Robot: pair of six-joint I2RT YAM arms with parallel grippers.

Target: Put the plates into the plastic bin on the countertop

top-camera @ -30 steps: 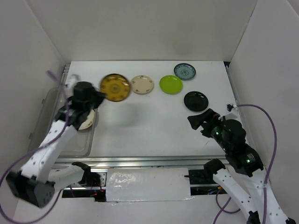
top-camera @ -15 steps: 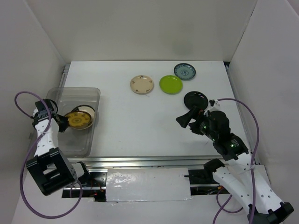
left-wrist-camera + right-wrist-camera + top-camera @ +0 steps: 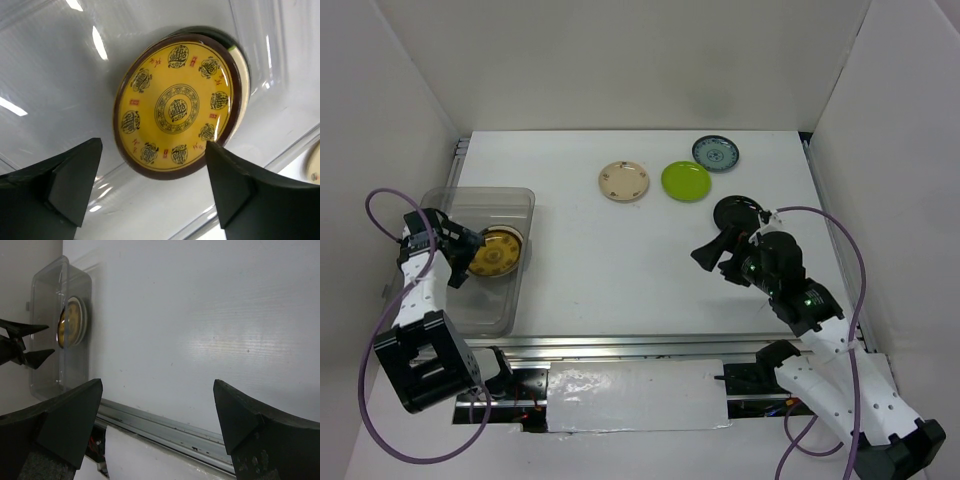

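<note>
The clear plastic bin [image 3: 448, 300] stands at the left of the white countertop [image 3: 620, 270]. Inside it a yellow, brown-rimmed plate [image 3: 498, 252] lies on a cream plate [image 3: 244, 80]. My left gripper [image 3: 465, 258] hangs open just left of the yellow plate [image 3: 177, 107], its fingers apart and touching nothing [image 3: 153, 146]. On the countertop lie a cream plate [image 3: 624, 181], a lime green plate [image 3: 686, 180], a teal plate [image 3: 716, 153] and a black plate [image 3: 740, 213]. My right gripper [image 3: 712, 250] is open and empty in front of the black plate, facing the bin [image 3: 52, 315].
White walls close in the countertop on three sides. A metal rail [image 3: 200, 432] runs along the front edge. In the right wrist view the left gripper's fingertips [image 3: 37, 356] show beside the plates in the bin.
My left gripper carried the yellow plate from the countertop into the bin, then opened and let it go. My right arm has shifted a little to the left.
</note>
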